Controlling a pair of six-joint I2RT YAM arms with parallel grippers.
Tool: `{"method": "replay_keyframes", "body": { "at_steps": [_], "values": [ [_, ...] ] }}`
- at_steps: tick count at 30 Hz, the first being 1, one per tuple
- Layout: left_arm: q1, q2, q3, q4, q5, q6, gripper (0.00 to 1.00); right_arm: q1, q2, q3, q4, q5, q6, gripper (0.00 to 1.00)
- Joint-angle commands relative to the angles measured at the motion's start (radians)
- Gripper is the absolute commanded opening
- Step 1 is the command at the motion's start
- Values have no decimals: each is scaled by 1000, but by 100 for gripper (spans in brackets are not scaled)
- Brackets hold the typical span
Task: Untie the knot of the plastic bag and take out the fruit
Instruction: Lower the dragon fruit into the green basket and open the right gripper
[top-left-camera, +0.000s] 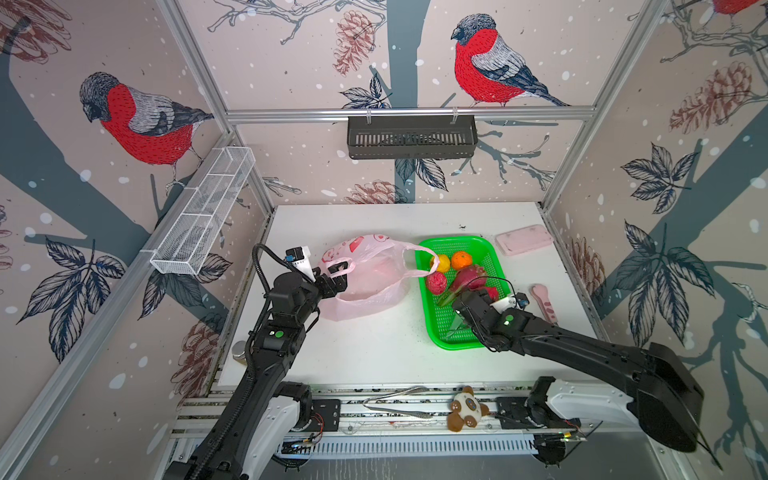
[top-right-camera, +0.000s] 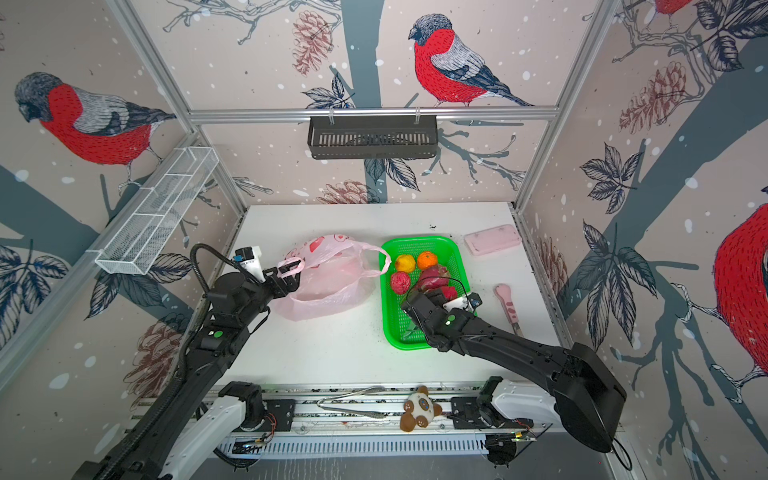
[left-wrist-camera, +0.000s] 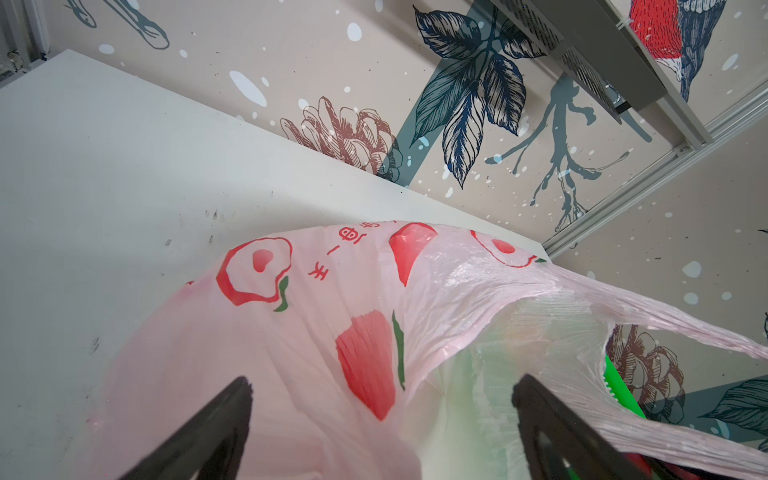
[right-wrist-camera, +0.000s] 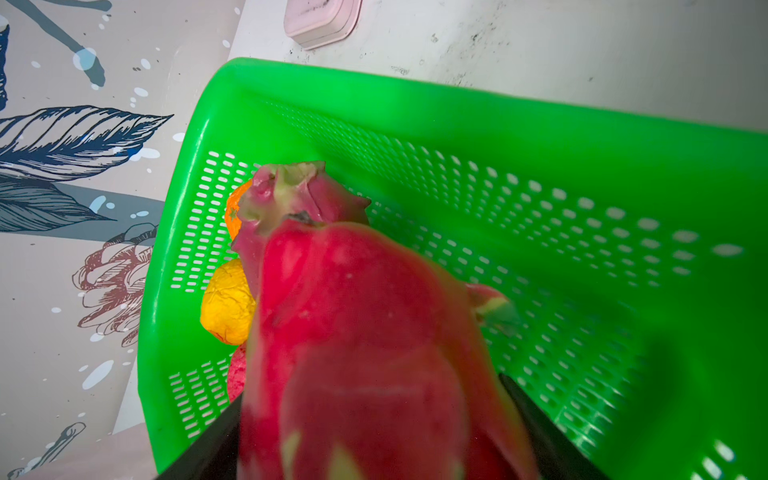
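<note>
1. The left pincer (top-left-camera: 334, 277) is standing wide open at the left edge of the plastic bag (top-left-camera: 365, 291); thin pink plastic is lying between its fingers.
2. The plastic bag is lying on the white surface (top-left-camera: 374, 353) in the middle of both top views; its handles (top-left-camera: 419, 259) are hanging loose, not tied.
3. The right pincer (right-wrist-camera: 372, 399) is squeezing a dragon fruit (right-wrist-camera: 365, 307) over the green basket (top-left-camera: 444, 330), right of the middle.
4. Another dragon fruit (top-left-camera: 468, 275), an orange (top-left-camera: 461, 261), a yellow fruit (top-left-camera: 441, 263) and a bumpy red ball (top-left-camera: 436, 283) are sitting in the basket's upper part.

The plastic bag (top-left-camera: 368, 284) lies left of the basket (top-left-camera: 455, 240) holding the fruit (top-left-camera: 461, 261).
</note>
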Motion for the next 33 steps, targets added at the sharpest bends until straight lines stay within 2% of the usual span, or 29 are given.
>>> {"method": "replay_keyframes", "body": {
  "at_steps": [1,15,21,33],
  "values": [
    [2,-2,-2,32,7,13,98,-8,19,6,57,7,6,23],
    [2,0,-11,50,13,8,98,-23,125,62,42,0,6,27],
    [2,0,-11,51,16,8,98,-29,145,69,31,-1,18,36],
    [3,-1,-8,48,10,10,98,-39,193,84,22,3,36,48]
  ]
}}
